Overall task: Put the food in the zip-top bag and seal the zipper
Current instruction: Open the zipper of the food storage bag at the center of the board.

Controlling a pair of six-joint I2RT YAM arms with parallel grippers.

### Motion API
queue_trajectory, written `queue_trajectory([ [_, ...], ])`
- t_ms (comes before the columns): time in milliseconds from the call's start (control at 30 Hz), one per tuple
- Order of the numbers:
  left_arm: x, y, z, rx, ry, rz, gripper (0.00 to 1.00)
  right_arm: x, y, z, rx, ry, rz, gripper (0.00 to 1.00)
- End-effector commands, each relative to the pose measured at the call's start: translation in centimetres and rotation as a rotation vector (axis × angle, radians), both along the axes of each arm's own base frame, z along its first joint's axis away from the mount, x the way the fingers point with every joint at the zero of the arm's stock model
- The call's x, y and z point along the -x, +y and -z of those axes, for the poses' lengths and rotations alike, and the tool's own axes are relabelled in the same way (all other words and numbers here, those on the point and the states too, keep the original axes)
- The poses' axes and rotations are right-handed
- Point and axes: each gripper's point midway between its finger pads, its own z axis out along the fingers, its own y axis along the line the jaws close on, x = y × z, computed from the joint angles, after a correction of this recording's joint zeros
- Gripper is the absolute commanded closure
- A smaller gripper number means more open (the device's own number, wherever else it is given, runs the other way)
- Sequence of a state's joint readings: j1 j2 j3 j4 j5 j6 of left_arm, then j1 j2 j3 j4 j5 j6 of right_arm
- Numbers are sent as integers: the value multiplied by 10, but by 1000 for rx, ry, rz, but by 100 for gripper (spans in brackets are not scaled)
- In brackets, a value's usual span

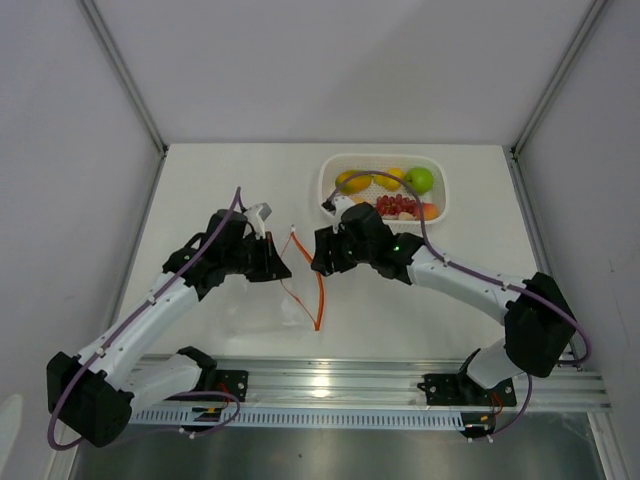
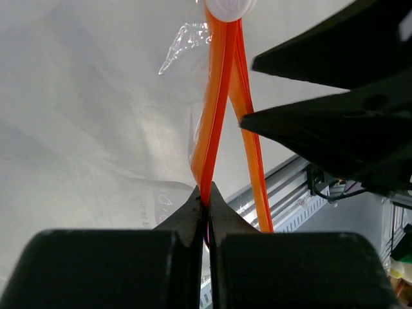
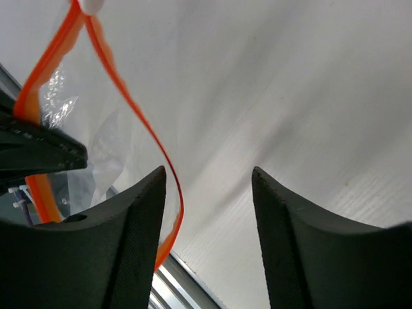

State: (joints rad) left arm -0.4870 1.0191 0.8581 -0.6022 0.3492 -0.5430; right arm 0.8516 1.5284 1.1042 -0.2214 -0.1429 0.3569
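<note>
The clear zip-top bag (image 1: 300, 292) lies between the two grippers, its mouth gaping. Its red-orange zipper (image 1: 320, 290) splits into two strips. My left gripper (image 1: 287, 267) is shut on the near strip (image 2: 215, 116), pinched at the jaw tips (image 2: 207, 198). My right gripper (image 1: 317, 260) is open and empty (image 3: 209, 177), with the other strip (image 3: 145, 129) running just beside its left finger. The food sits in the basket: green apple (image 1: 420, 180), mango (image 1: 352, 181), yellow piece (image 1: 388, 178), grape bunch (image 1: 396, 206), peach (image 1: 429, 211).
The white perforated basket (image 1: 333, 165) stands at the back right, just behind my right wrist. A white slider tab (image 2: 228, 8) sits where the two strips meet. The metal rail (image 1: 380, 385) runs along the near table edge.
</note>
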Motion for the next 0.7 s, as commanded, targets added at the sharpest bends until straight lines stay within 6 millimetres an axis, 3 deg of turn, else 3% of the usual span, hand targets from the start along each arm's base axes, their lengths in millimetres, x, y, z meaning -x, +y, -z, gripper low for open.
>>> queue_trajectory([
  [0,-19,-5,-14,62,-37,-36,99,-24,-20,-58,-38,-108,124,40],
  [100,-26,-4,-14,63,-43,-49,100,-51,-59,-70,-7,-96,287,25],
  [167,-27,-4,-12,69,-47,-53,99,-71,-79,-79,-14,-104,344,21],
  [300,-24,-7,-5,90,-32,-45,99,-108,-116,-82,6,-73,465,8],
  [400,-23,-8,-8,100,-41,-35,99,-142,-142,-75,49,-46,566,6],
  [467,-22,-7,-6,94,-39,-34,99,-158,-145,-71,73,-53,563,6],
  [500,-22,-7,-6,95,-41,-31,100,-167,-142,-53,103,-22,554,6],
  [533,-21,-8,-7,97,-42,-30,99,-180,-138,-64,90,-45,548,6],
  [600,-20,-9,-6,105,-38,-24,99,-201,-127,-55,107,-26,540,5],
  [667,-18,-9,-4,110,-30,-23,99,-211,-124,-42,140,17,543,5],
])
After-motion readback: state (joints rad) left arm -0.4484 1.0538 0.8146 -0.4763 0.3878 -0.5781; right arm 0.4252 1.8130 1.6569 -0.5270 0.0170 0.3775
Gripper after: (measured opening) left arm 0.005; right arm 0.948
